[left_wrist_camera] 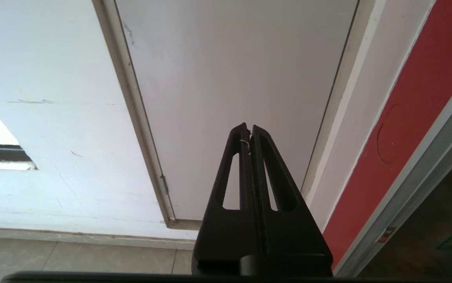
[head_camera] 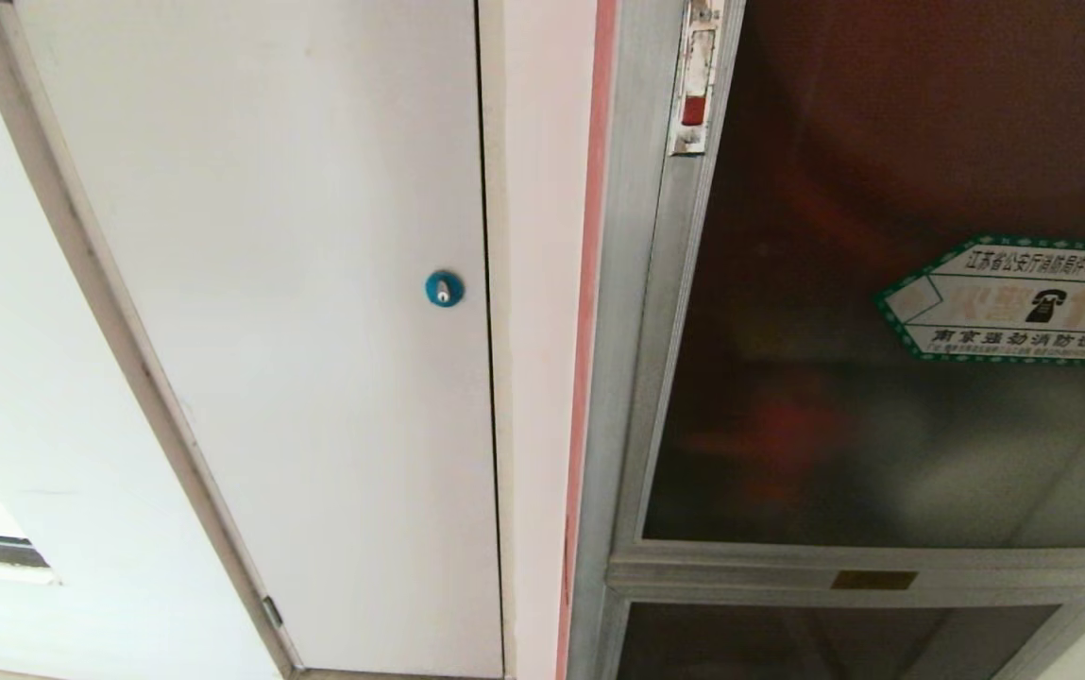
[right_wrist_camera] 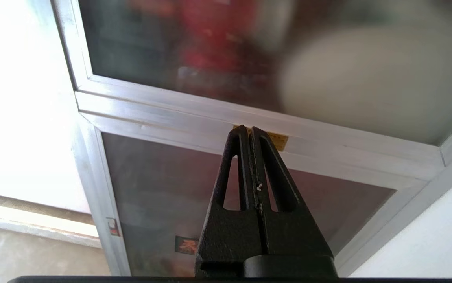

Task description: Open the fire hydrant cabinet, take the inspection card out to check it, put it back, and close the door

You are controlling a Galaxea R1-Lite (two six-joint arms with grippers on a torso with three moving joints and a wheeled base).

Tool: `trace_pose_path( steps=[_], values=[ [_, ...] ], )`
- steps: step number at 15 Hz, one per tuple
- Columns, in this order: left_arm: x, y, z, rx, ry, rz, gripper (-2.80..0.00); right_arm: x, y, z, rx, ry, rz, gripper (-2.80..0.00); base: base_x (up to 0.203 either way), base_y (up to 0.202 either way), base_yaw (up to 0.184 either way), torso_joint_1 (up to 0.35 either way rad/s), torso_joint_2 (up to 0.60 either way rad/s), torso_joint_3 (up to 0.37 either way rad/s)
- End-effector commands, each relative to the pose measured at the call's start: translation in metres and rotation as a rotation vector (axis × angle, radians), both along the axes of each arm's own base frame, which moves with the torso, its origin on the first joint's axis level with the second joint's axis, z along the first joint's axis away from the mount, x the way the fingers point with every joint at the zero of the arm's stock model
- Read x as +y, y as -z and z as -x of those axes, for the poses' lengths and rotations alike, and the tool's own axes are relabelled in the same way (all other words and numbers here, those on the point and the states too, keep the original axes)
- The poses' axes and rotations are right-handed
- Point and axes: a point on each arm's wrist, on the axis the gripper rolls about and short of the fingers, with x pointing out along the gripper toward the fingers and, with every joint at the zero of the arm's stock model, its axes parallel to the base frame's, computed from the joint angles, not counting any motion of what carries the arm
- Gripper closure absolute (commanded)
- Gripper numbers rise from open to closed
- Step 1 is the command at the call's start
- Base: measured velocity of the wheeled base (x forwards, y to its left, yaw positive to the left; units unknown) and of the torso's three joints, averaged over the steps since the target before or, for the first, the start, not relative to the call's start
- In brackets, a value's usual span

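Note:
The fire hydrant cabinet (head_camera: 632, 312) fills the right of the head view, silver-framed with dark tinted glass. Its door (head_camera: 835, 312) is closed and carries a green-edged hexagonal telephone sticker (head_camera: 1024, 300); a small red-marked latch (head_camera: 696, 80) sits on its left edge near the top. The inspection card is hidden. Neither arm shows in the head view. My right gripper (right_wrist_camera: 248, 127) is shut and empty, low before the frame bar (right_wrist_camera: 163, 114) between the door (right_wrist_camera: 178, 43) and the lower glass panel (right_wrist_camera: 163, 184). My left gripper (left_wrist_camera: 248, 126) is shut and empty, facing the white door (left_wrist_camera: 229, 70).
A plain white door (head_camera: 296, 312) with a blue round lock (head_camera: 444, 288) stands left of the cabinet, with a pale wall strip (head_camera: 542, 312) between them. A smaller glass panel (head_camera: 788, 642) lies below the door. Tiled floor (left_wrist_camera: 72, 255) runs along the wall's foot.

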Motion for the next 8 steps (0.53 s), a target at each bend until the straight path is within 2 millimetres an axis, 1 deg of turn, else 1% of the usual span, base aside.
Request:
trace_pose_path(
  steps=[1,8],
  values=[
    [0.0000,0.0000,-0.0001,0.002,-0.001,0.000,0.00,0.0000,-0.0002,0.0001,-0.002,-0.001,0.001,0.00,0.000,0.000,0.000,0.000,0.00,0.000],
    [0.0000,-0.0001,-0.0001,0.001,0.000,0.000,0.00,-0.0001,-0.0001,0.0002,0.001,-0.001,-0.035,0.00,0.000,0.000,0.000,0.000,0.00,0.000]
  ],
)
